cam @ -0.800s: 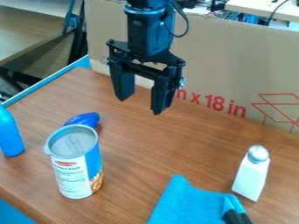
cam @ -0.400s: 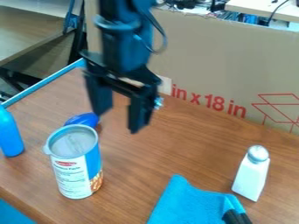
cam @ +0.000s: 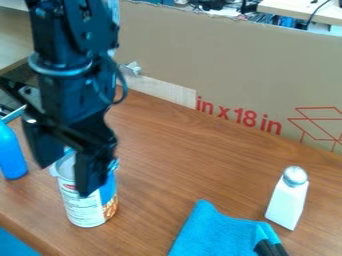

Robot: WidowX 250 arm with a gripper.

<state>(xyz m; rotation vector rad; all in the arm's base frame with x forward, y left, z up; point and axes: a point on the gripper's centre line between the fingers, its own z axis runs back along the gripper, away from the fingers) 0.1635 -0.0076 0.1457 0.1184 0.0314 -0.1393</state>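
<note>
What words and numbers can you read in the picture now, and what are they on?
"in x 18 in": big red print on the tall brown cardboard sheet. There's a red line drawing beside it, but that isn't a word.
White-and-blue cylindrical can: it has a red mark and tiny print, too small and blurred to read.

Cylindrical can [cam: 85,210] with white, blue and orange-brown label, silvery rim, standing upright, top partly hidden, near the table's [cam: 180,165] front left edge
</note>
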